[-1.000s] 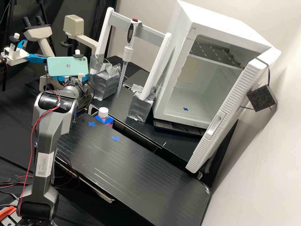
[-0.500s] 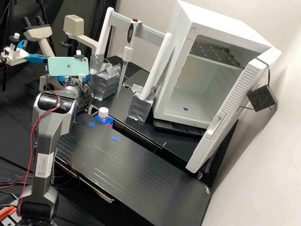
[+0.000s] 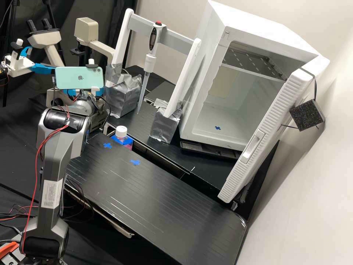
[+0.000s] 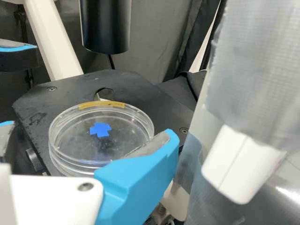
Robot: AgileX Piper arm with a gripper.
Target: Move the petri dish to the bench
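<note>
1. Claw: released, w/ its two fingers standing wide apart. One blue finger is at the dish's side, overlapping its rim in the wrist view; whether they touch, can't tell. The other finger is off the opposite side, w/ a gap b/w it & the dish.
2. Dish: lying flat b/w the claw's fingers, on the black stage of the microscope. Yellow tape on its rim; a blue mark shows w/in its outline, on the dish or under it, can't tell.
3. Done, as far as seen: claw is at the dish, prob. lined up for a grasp. That's approx. all; the pick itself isn't made.
4. Left: close on the dish, lift it off the stage, carry it over, set it down on the bench, let go, back off. So most of the job remains, est. early stage.
5. Drop-off: the bench is lower than the claw & off to its side, past the phone mounted by the wrist. Two blue crosses are on the bench's claw-side end, nr. the bottle; either might be the target, exact spot TBD.
</note>
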